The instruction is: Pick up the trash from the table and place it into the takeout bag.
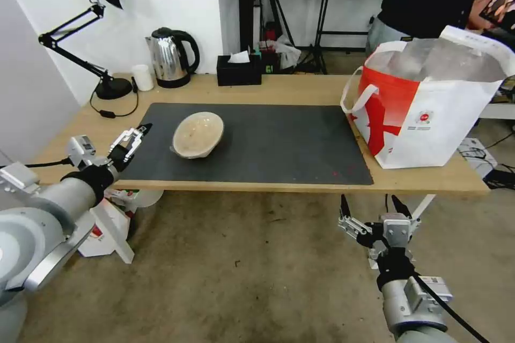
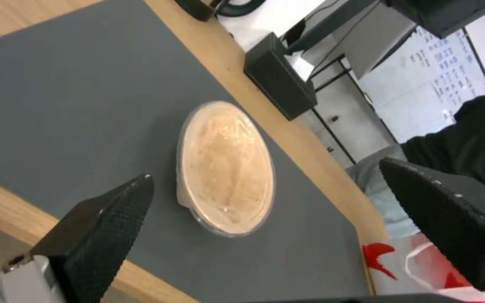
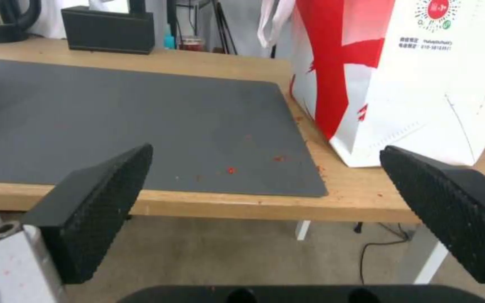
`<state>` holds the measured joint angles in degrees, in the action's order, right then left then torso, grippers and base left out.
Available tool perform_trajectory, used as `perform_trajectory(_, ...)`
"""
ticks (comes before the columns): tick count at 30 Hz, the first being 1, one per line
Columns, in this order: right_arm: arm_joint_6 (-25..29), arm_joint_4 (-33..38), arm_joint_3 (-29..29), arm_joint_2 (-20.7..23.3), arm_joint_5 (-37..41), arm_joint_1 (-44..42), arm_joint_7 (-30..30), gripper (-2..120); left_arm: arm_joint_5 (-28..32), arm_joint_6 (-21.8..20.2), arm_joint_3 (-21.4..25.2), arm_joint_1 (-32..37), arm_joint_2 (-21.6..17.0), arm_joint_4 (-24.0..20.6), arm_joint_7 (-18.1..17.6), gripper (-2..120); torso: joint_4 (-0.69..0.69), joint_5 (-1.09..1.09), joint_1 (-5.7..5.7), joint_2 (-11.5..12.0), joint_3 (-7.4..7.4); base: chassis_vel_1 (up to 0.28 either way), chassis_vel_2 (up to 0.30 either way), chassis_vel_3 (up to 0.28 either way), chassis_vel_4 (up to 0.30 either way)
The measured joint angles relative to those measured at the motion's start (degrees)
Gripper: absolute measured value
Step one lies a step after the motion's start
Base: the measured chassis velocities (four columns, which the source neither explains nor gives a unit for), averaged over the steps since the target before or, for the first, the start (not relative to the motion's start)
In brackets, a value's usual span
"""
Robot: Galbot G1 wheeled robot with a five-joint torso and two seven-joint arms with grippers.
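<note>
Left claw [image 1: 131,138], jaws wide, hovers at the bench's [image 1: 300,88] front left edge, aimed at the beige bowl [image 1: 197,134] on the grey mat [image 1: 279,139]. The takeout bag [image 1: 424,99] waits at the right end; the right claw [image 1: 370,210] hangs open below the front edge. Next move looks like a rim grasp.

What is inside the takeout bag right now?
The takeout bag stands open, showing clear, translucent plastic at the top. Its walls cover whatever lies lower down.
</note>
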<state>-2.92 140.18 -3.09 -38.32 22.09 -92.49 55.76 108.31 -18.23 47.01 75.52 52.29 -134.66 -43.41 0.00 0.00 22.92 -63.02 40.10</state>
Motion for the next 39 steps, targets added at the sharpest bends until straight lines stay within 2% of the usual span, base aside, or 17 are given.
perform_trajectory(7,0.0,0.0,0.0,0.0,0.0,0.0,0.0,100,0.2,-0.1,-1.2,-1.2,-0.6,1.3,-0.8,100,0.01,0.0,0.0,0.0,0.0,0.0,0.0,0.0,0.0)
perform_trajectory(39,0.0,0.0,0.0,0.0,0.0,0.0,0.0,100,0.0,-1.6,-10.8,-11.7,-2.4,12.4,-2.0,100,0.0,0.0,0.0,0.0,0.0,0.0,0.0,0.0,0.0)
